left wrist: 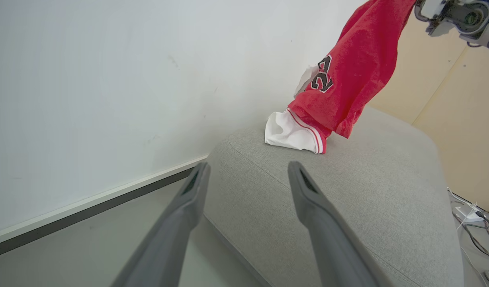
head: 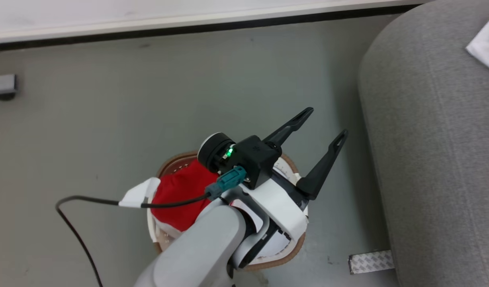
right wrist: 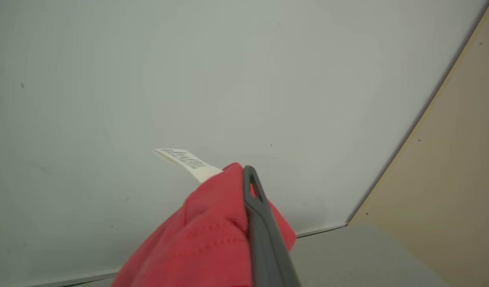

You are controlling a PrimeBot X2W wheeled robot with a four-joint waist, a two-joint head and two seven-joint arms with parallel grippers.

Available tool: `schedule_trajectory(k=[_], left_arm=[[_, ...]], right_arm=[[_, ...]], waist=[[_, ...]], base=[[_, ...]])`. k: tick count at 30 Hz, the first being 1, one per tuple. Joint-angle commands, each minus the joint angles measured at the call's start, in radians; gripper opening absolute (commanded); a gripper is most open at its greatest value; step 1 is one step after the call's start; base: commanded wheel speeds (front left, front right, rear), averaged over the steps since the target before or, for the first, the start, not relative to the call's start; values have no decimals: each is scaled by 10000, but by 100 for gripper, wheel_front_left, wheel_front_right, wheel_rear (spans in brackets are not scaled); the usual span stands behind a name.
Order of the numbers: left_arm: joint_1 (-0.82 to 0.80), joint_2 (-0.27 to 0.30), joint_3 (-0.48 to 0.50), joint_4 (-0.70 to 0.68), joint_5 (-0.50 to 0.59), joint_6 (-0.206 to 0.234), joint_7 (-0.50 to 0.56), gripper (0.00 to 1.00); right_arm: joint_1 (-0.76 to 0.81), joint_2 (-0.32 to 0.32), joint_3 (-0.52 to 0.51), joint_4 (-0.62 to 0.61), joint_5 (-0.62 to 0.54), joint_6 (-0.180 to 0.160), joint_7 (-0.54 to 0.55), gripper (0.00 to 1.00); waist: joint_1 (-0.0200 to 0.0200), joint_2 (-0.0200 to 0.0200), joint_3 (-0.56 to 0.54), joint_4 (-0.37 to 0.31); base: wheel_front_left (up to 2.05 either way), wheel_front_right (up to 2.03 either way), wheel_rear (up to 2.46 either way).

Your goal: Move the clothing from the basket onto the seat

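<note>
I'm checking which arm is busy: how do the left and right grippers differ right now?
The left gripper is open with nothing between its fingers; the right gripper is shut on a red shirt. The left gripper hangs above the basket, pointing toward the seat; the right gripper holds its shirt up over the seat, the shirt's lower end down at the cushion. Both have long dark fingers.

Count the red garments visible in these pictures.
2: one red garment lies in the basket; the second red garment hangs from the right gripper above the seat. More may be hidden in the basket.
</note>
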Motion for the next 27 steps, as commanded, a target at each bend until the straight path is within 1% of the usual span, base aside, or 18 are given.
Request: schedule_trajectory(k=[1,3,6,7,8,9,11,14,19,23,27], left_arm=[[-143,-38,-32,8,-22,-37,-101,100],[-173,-71,-118,37,-95,-18,-225,100],[-187,-97,-225,74,-199,32,-339,100],[-183,-110,-265,88,-220,59,-363,100],[-166,-117,-288,112,-254,77,-402,100],[-135,-113,-290,139,-297,96,-427,100],[-56,-87,-281,194,-345,156,-453,100],[94,24,-210,274,-417,223,-513,100],[454,276,-72,303,-553,363,-556,100],[868,538,39,215,-651,487,-631,100],[1436,900,182,145,-725,684,-805,100]], right_arm=[[321,41,-148,317,-272,-22,-136,0],[817,353,-478,1112,-713,-22,-291,0],[1512,701,-1196,2281,-1015,-22,-660,0],[1776,868,-1411,2690,-1111,-23,-757,17],[2053,1117,-1551,3071,-1189,-22,-813,52],[2261,1338,-1667,3375,-1254,-22,-904,100],[2584,1603,-1919,3769,-1302,-22,-1259,100],[3145,2205,-2029,4053,-1350,-22,-1713,100],[4061,3095,-1885,3803,-1245,-22,-2321,100],[5007,3638,-1614,2955,-1082,-22,-2486,100],[6188,4136,-1691,1014,-999,-22,-2490,100]], waist=[[-2,-1,282,316],[-2,-1,302,374],[-2,-1,290,398],[-2,-1,271,388],[-2,-1,245,373],[-2,-1,215,345],[-2,-1,151,261],[-2,-1,-43,43],[-2,-1,-581,-395],[-2,-1,-1125,-738],[-2,-1,-1679,-980]], base=[[0,0,0],[0,0,0],[0,0,0],[0,0,0],[0,0,0],[0,0,0],[0,0,0],[0,0,0],[0,0,0],[0,0,0],[0,0,0]])
